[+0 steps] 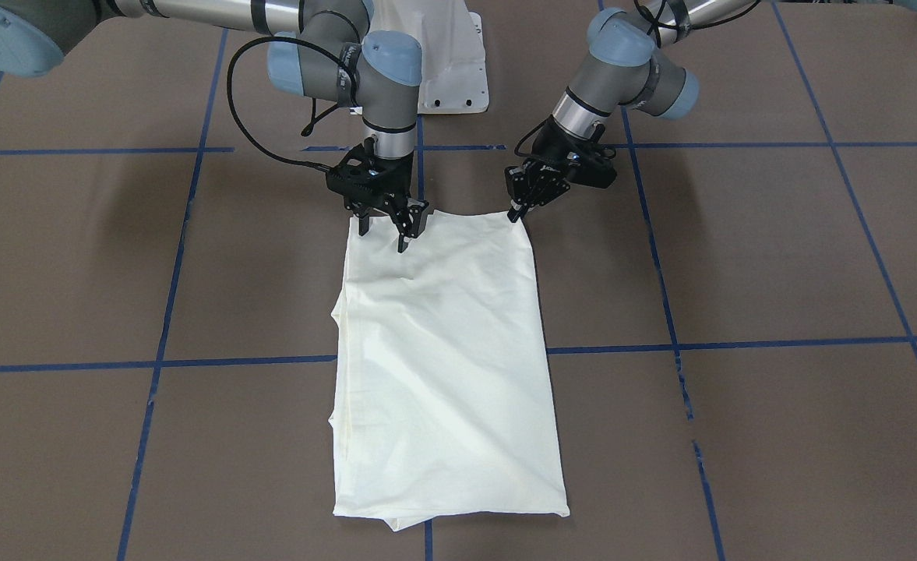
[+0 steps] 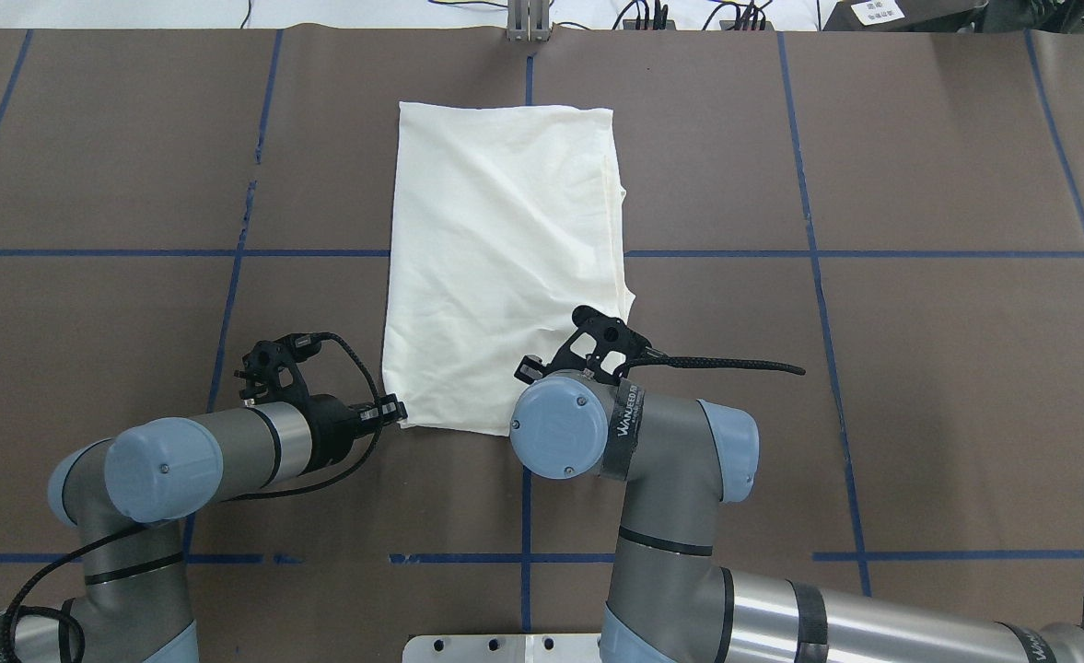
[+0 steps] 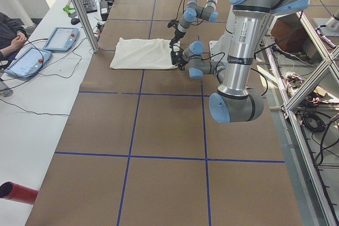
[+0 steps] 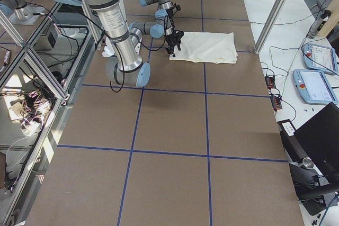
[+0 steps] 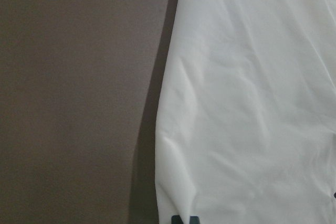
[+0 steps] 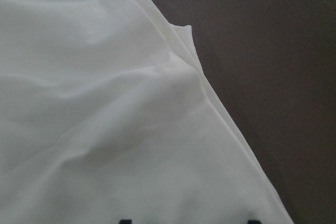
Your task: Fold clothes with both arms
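The cream-white folded shirt (image 1: 446, 351) lies just before the white metal base plate (image 1: 458, 78); at its plate-side edge the black right end effector (image 1: 386, 234) gapes empty, while the left end effector (image 1: 517, 212) grips a corner, so a one-sided lift might skew it.

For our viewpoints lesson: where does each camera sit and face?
Front-facing: across table, facing both arms; left arm appears right.
Overhead: behind both arms, looking down.
Exterior left: table's left end; left arm nearest.
Exterior right: opposite end; right arm nearest.
Left wrist: above shirt corner; fingertips.
Right wrist: above shirt edge; fingertips.
Shared: shirt in every view.
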Robot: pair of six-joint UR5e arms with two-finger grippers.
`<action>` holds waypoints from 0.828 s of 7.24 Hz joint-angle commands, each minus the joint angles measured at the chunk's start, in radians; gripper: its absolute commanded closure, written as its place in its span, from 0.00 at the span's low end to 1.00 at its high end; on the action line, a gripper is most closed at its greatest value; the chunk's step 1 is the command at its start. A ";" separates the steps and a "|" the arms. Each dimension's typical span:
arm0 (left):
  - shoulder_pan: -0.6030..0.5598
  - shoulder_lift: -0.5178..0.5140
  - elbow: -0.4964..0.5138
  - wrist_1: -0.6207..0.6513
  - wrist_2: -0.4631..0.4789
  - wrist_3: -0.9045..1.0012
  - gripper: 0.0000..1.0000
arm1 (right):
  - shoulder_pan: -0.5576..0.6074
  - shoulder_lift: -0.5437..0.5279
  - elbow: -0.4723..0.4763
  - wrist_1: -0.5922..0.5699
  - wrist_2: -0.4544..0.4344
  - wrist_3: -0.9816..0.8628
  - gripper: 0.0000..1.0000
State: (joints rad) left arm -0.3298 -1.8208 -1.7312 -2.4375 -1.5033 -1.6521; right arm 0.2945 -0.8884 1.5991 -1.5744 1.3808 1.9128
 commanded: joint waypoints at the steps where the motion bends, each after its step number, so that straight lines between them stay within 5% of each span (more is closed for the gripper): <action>1: 0.000 0.000 -0.002 0.000 0.000 0.000 1.00 | -0.002 0.000 -0.007 0.002 -0.003 0.024 0.69; 2: 0.000 0.000 -0.002 0.000 0.000 0.000 1.00 | -0.002 0.003 -0.013 0.002 -0.005 0.046 0.79; 3: 0.000 0.000 -0.002 0.000 0.000 0.000 1.00 | -0.002 0.009 -0.013 0.004 -0.003 0.048 1.00; 6: 0.000 -0.002 -0.004 0.000 0.000 -0.001 1.00 | 0.014 0.019 -0.004 0.004 -0.002 0.046 1.00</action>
State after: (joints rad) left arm -0.3298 -1.8217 -1.7344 -2.4375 -1.5033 -1.6524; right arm 0.2993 -0.8727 1.5899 -1.5702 1.3777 1.9586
